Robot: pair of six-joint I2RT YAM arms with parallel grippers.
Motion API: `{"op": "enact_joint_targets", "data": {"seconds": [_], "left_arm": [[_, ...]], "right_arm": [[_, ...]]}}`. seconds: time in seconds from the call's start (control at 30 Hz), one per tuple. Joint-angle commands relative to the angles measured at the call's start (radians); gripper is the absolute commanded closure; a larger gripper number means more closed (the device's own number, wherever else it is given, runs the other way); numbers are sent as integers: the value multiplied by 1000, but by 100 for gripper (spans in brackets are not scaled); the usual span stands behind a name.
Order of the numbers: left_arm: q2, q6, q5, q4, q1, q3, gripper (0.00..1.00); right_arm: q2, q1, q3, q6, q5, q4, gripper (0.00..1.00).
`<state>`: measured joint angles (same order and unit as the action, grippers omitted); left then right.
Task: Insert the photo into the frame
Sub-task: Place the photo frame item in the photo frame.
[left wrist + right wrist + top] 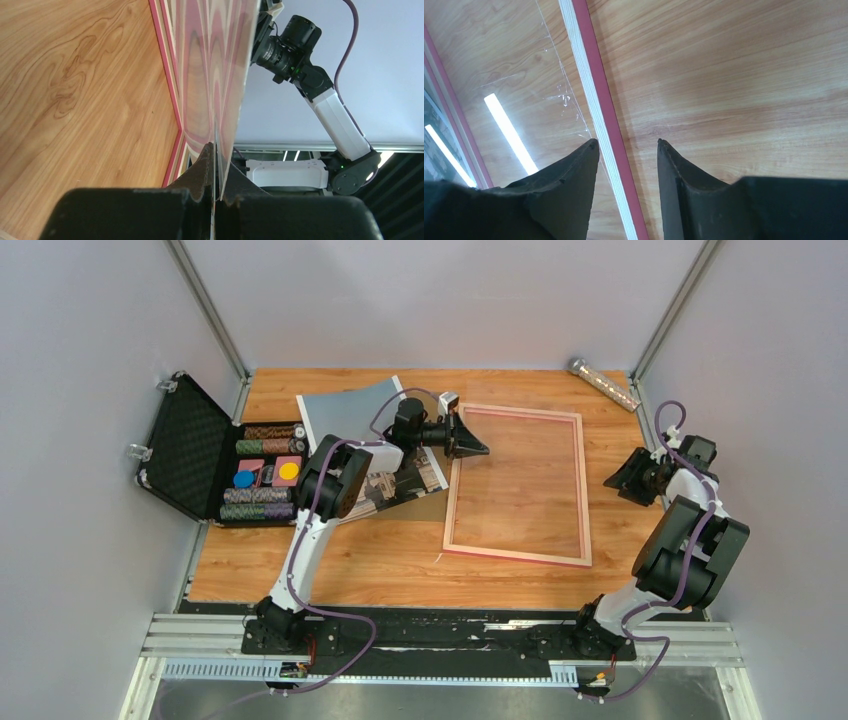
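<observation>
While 1 frame [583, 490] lies, 1 photo [345, 410] sits (adj.).

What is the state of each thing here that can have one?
photo, lying outside the frame, to its left.
frame, flat on the table, wood showing through it.
clear sheet, pinched at one edge.
left hand, shut on the clear sheet.
right hand, part open to the right of the frame.
case, open.

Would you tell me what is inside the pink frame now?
Inside the frame a clear sheet shows, with bare wooden table visible through it. The photo lies outside, to its left, partly hidden under the left arm.
</observation>
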<state>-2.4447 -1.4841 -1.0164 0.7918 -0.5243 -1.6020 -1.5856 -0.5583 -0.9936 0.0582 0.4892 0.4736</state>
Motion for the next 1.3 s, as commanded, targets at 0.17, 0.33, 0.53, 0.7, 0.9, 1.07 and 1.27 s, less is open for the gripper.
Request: {"op": "enact_joint_targets", "data": {"seconds": [0.17, 0.33, 0.53, 0.7, 0.9, 1.07, 1.27], "left_arm": [[6, 152, -32, -138, -16, -41, 100], [-6, 193, -38, -196, -18, -78, 100], [-19, 218, -42, -225, -20, -101, 100], [-15, 219, -46, -216, -21, -97, 100], [-14, 232, -55, -212, -23, -101, 100], [-5, 241, -60, -202, -24, -88, 100], [5, 271, -65, -221, -26, -90, 100]], "right_arm": [[-1, 30, -13, -8, 11, -15, 54], [-29, 68, -39, -12, -11, -14, 54], [-91, 104, -79, -22, -5, -14, 54], [-160, 107, -114, -9, 43, -15, 54], [-212, 115, -144, -2, 77, -14, 55], [-236, 126, -155, 2, 90, -14, 55], [-247, 133, -160, 6, 97, -14, 56]]}}
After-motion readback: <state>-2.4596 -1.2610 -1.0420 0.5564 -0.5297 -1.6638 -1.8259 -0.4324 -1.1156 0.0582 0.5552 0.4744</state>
